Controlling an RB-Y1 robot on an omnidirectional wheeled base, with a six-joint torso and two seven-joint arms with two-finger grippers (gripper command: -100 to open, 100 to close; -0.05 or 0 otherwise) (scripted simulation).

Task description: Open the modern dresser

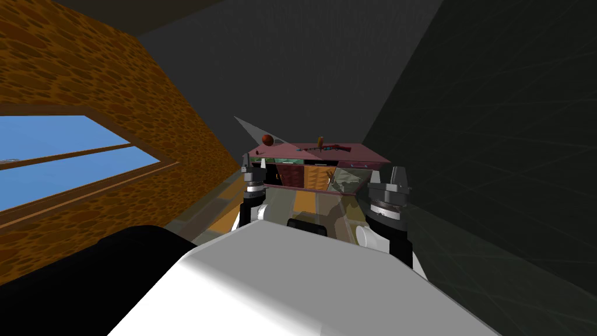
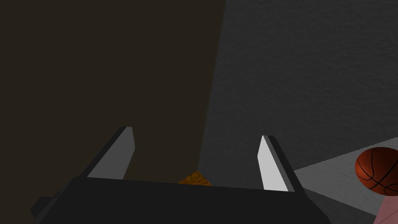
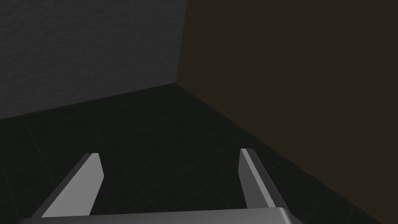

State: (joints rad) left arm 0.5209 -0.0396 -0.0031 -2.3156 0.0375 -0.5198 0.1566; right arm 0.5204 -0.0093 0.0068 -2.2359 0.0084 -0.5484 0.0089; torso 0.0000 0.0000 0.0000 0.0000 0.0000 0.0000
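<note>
The dresser [image 1: 318, 170] stands ahead in the middle of the head view, with a pinkish top and a front of brown and green panels. On its top lie a basketball [image 1: 267, 139], a small brown upright thing [image 1: 320, 142] and a long rifle-like object [image 1: 326, 148]. My left gripper [image 1: 248, 162] is raised before the dresser's left end; in its wrist view it [image 2: 196, 152] stands open and empty, with the basketball [image 2: 379, 170] and a corner of the pink top [image 2: 388, 213] beside it. My right gripper [image 1: 399, 175] is up by the dresser's right end, and it [image 3: 171, 171] is open and empty.
An orange-brown wall with a wide window [image 1: 64, 157] runs along the left. Dark grey walls close the back and the right. A black rounded mass [image 1: 87, 274] sits low at my left. Patterned floor [image 1: 224, 216] leads up to the dresser.
</note>
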